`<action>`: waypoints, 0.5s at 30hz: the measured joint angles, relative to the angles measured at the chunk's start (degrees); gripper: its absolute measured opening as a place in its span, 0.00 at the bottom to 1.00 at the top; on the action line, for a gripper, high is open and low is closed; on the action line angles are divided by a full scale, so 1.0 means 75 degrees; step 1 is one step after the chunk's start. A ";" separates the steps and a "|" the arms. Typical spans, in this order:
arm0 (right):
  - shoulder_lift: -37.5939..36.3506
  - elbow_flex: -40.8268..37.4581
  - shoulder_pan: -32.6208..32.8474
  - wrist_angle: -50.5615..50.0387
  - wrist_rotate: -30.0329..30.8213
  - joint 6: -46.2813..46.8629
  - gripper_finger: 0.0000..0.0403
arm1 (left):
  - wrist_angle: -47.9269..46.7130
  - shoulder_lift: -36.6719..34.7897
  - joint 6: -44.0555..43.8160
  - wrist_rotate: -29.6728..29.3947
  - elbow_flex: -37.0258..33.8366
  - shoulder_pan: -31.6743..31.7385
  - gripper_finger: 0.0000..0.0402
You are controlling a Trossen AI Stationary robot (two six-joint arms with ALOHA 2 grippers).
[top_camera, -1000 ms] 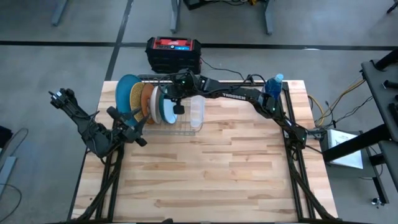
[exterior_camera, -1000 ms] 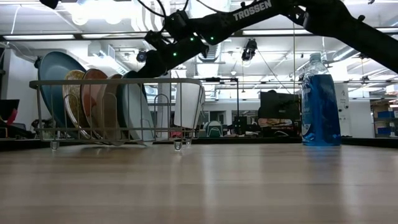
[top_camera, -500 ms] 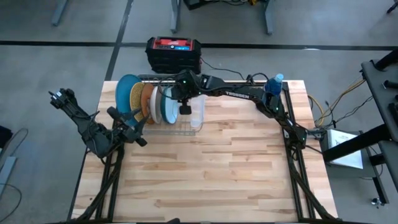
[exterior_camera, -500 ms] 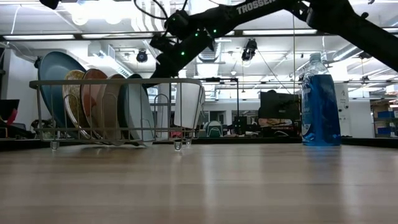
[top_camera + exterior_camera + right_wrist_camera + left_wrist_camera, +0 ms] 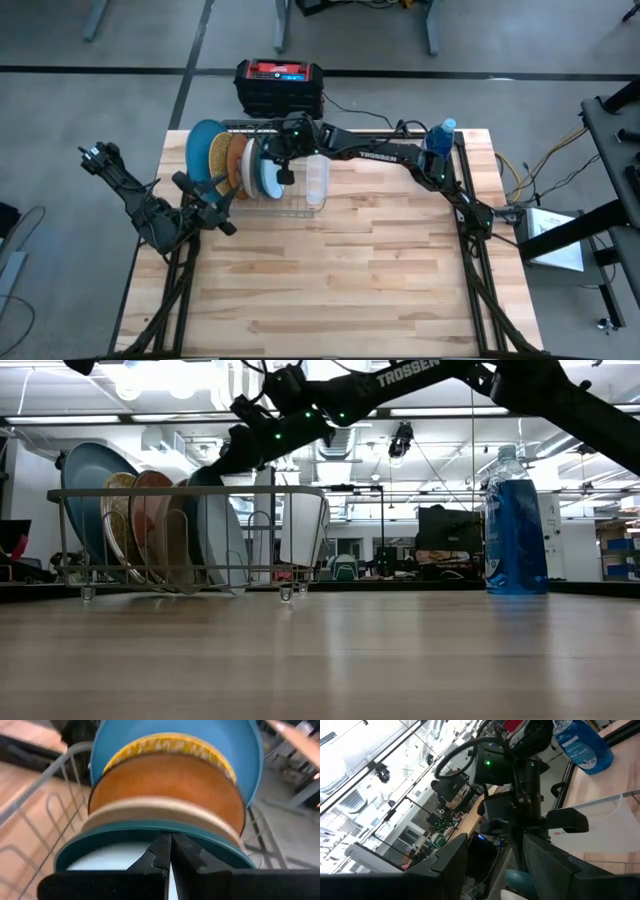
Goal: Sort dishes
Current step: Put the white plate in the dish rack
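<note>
Dishes [image 5: 235, 160] stand racked; right claw [image 5: 283, 172], closed empty above the teal plate [image 5: 150, 832], should lift straight clear.

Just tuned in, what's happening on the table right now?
Plates stand on edge in the wire rack at the table's back. The right gripper, shut, is over the rack at the rim of the dark teal-green plate; whether it pinches the rim isn't clear. The left gripper waits open beside the rack. A clear cup sits in the rack's right end.
</note>
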 joint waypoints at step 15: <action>0.0012 -0.0724 0.0062 0.0618 0.0517 0.0142 0.00 | -0.0009 0.0000 -0.0005 0.0000 0.0000 0.0001 0.45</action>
